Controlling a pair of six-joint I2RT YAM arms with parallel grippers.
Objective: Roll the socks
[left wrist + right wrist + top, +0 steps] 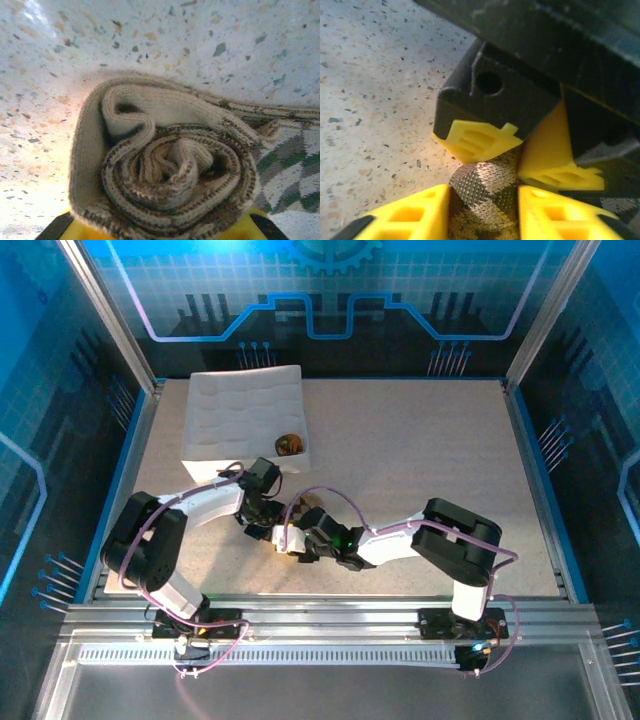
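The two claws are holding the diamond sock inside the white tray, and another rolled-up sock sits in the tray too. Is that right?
No. The left claw and right claw hold the diamond sock on the speckled table, in front of the white tray, not inside it. The top view shows this. Another rolled-up sock does sit in the tray.

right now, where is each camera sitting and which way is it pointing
top external: above and behind the arm bases, looking down on the table; both arms show, left hand and right hand meeting.
left wrist: on the left arm, low, facing the argyle sock at its rolled end; own yellow fingertips at the bottom edge.
right wrist: on the right arm, facing the left hand across the sock; own fingers flank it.
shared: both wrist views show that sock.
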